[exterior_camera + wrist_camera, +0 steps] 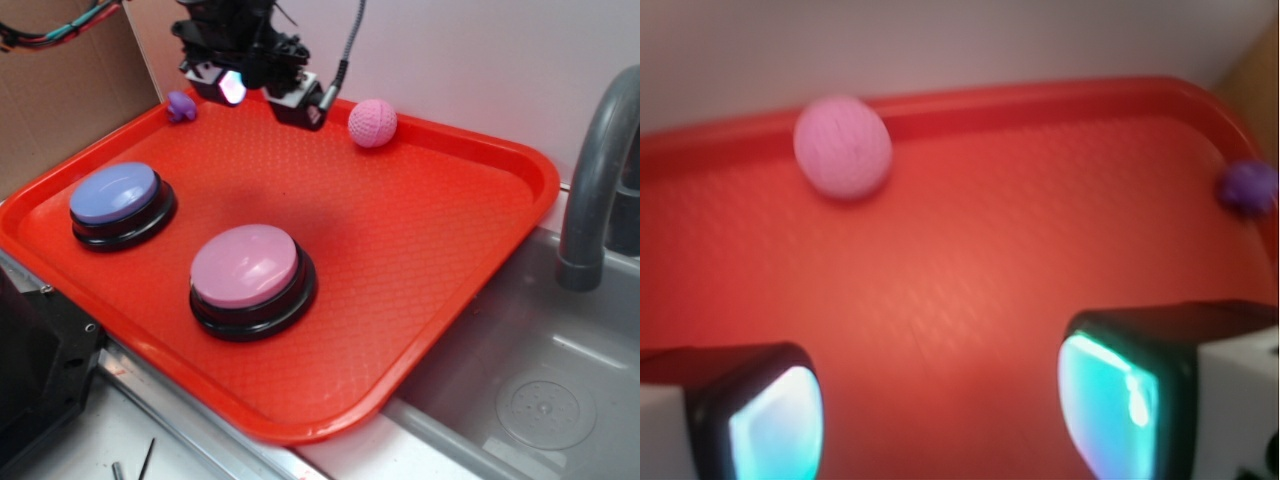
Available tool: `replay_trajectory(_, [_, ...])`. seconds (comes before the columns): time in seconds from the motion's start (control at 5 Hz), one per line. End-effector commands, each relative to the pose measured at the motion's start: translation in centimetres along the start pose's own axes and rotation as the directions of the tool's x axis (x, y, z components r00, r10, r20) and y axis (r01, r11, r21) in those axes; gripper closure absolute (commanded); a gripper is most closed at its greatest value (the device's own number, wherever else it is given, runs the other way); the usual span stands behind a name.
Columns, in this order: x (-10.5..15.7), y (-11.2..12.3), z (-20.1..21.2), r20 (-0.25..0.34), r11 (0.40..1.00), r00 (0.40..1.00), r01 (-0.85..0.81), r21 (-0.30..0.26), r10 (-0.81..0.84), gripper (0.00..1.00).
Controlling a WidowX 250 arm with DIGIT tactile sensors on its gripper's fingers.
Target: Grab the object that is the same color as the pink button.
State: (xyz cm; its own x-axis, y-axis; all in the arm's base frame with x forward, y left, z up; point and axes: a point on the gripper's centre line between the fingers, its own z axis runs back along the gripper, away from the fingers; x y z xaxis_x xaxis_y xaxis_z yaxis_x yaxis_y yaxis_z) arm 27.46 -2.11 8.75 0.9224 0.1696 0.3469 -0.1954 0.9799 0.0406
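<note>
A small pink ribbed ball (372, 123) lies on the red tray (420, 230) near its far rim. In the wrist view the ball (843, 146) sits ahead and to the left. The large pink button (246, 266) on a black base stands near the tray's front. My gripper (268, 95) hangs above the far part of the tray, left of the ball and apart from it. Its jaws stand wide open and empty (940, 410), with bare tray between them.
A lavender-blue button (115, 194) stands at the tray's left. A tiny purple figure (181, 106) sits at the far left corner, and shows at the right in the wrist view (1248, 186). A sink (540, 400) and grey faucet (590, 190) lie right. Cardboard stands far left.
</note>
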Motion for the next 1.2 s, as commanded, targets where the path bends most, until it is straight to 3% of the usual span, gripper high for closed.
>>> replay_trajectory(0.0, [4.9,-1.5,-3.0,0.031,1.0,0.999,-0.013,0.019,0.012,0.0])
replay_trajectory(0.4, [6.4,-2.9,-6.1,0.005,0.999,1.0,0.018,0.04,-0.018,0.0])
replay_trajectory(0.6, [6.7,-2.7,-7.0,0.017,0.999,1.0,0.003,0.037,-0.004,0.21])
replay_trajectory(0.8, [6.7,-2.4,-7.2,0.022,0.999,1.0,-0.014,0.047,0.013,1.0])
replay_trajectory(1.0, [6.7,-2.3,-7.0,0.025,0.999,1.0,-0.014,0.045,0.013,1.0])
